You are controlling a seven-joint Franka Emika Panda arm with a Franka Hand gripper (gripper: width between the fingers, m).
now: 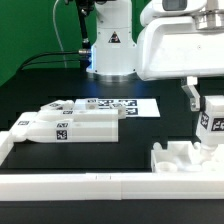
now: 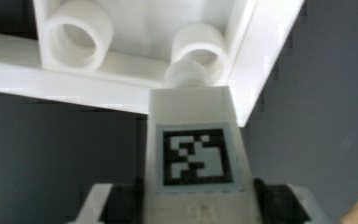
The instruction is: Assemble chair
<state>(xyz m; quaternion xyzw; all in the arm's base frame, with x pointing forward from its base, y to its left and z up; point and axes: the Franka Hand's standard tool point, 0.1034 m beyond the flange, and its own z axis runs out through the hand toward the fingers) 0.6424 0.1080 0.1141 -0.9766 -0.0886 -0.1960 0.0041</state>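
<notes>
Pincer (image 2: pixel 190 205) part-closed, clamping tagged white bar (image 2: pixel 194 130). Bar's long axis upright, lower end directly over socketed chair part (image 1: pixel 185 158), near edge of tabletop (image 1: pixel 110 150), exterior view's right.

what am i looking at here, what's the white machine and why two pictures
The machine is a robot arm putting a chair together from white plastic parts. One picture comes from a camera standing off to the side. The other comes from a camera on the arm's wrist, looking along the gripper. The gripper holds a white bar that carries a black-and-white tag, over a holed part with two round openings. On the black table lie more tagged parts, a flat marker board and a long white rail along the edge.
</notes>
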